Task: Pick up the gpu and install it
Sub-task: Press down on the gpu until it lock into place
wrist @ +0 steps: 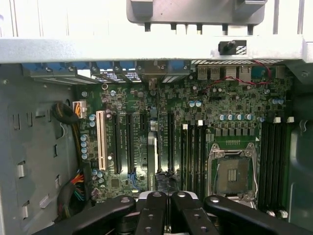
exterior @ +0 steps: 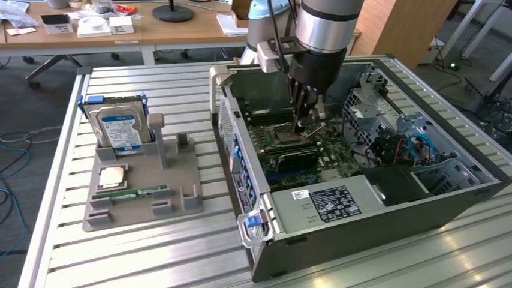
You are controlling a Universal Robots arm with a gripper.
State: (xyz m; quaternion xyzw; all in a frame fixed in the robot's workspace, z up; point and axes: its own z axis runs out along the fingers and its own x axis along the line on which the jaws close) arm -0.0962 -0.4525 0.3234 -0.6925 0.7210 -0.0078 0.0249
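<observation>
The gpu (exterior: 289, 158) stands on edge as a thin dark card in a slot of the green motherboard (exterior: 324, 153) inside the open computer case (exterior: 360, 231). From the wrist view the gpu (wrist: 151, 161) is a narrow dark strip between the long slots. My gripper (exterior: 304, 127) reaches down into the case well above the board, beside the empty processor socket (wrist: 234, 176). The gripper (wrist: 168, 210) is shut, its black fingers (wrist: 156, 215) pressed together over the card's near end. I cannot tell whether they touch the card.
A grey parts tray (exterior: 136, 213) lies on the slatted table at the exterior view's left. It carries a silver hard drive with a blue label (exterior: 120, 129), a processor chip (exterior: 112, 176) and a green memory stick (exterior: 132, 194). Cables and a drive cage (exterior: 400, 144) crowd the case's far side.
</observation>
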